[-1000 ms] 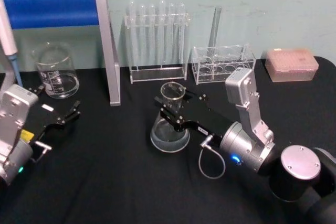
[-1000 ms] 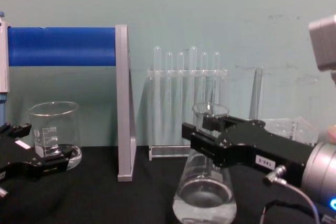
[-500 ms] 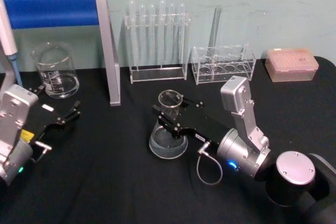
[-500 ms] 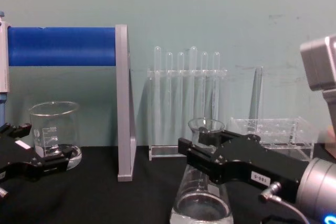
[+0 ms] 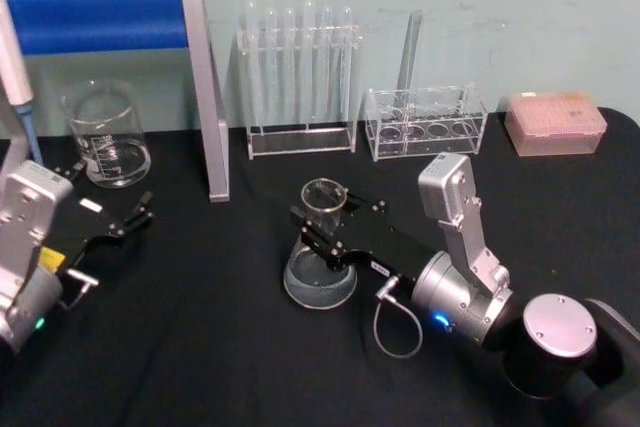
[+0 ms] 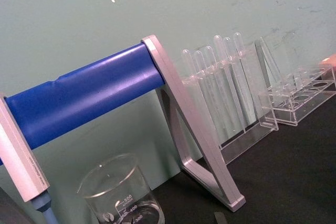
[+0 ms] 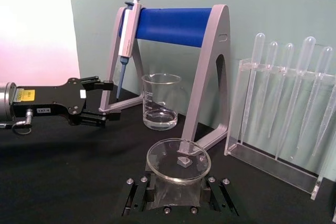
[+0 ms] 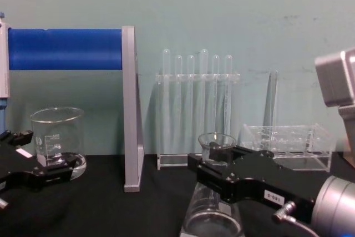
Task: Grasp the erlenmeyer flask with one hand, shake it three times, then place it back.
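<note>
The erlenmeyer flask (image 5: 318, 272), clear glass holding a little liquid, stands upright at the middle of the black table (image 5: 220, 347). Its base is at or just above the cloth. My right gripper (image 5: 325, 219) is shut on the flask's neck, one black finger on each side below the flared rim. In the chest view the flask (image 8: 213, 220) sits low and the right gripper (image 8: 213, 166) crosses its neck. The right wrist view looks down on the flask's rim (image 7: 178, 157) between the right gripper (image 7: 178, 196) fingers. My left gripper (image 5: 122, 220) rests open at the left.
A glass beaker (image 5: 105, 137) stands at the back left under a blue-barred pipette stand (image 5: 110, 17). Behind the flask are a rack of test tubes (image 5: 300, 77), a lower clear rack (image 5: 425, 122) and a pink tip box (image 5: 555, 122).
My right gripper has come down and slightly towards me with the flask still in it; the rim sits lower in the chest view. The left arm has not moved.
</note>
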Robot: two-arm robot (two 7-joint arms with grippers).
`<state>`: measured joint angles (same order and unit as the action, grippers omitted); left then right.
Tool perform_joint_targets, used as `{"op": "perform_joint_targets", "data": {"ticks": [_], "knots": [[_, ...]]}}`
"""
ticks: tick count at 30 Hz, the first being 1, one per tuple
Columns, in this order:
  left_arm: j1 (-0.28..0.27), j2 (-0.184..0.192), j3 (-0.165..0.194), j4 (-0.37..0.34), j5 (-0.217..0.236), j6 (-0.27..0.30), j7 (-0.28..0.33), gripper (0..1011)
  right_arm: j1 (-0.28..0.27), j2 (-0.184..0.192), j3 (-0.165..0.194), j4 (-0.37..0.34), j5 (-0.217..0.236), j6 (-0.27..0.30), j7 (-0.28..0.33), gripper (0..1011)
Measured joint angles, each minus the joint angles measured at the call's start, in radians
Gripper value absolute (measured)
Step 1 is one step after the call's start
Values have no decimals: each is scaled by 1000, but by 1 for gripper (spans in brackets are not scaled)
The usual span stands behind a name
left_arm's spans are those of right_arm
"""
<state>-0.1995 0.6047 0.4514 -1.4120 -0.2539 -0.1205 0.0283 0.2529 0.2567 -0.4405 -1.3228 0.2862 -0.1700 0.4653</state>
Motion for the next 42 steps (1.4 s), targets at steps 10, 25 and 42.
{"op": "perform_joint_targets", "data": {"ticks": [10, 25, 42], "knots": [[0, 0, 0, 0, 0, 0, 0, 1001, -5, -3, 1, 6, 3, 5, 0, 456], [0, 0, 0, 0, 0, 0, 0, 1001, -8, -2, 2, 2, 3, 13, -4, 456], [0, 0, 0, 0, 0, 0, 0, 1001, -8, -2, 2, 1, 3, 12, -4, 728]]}}
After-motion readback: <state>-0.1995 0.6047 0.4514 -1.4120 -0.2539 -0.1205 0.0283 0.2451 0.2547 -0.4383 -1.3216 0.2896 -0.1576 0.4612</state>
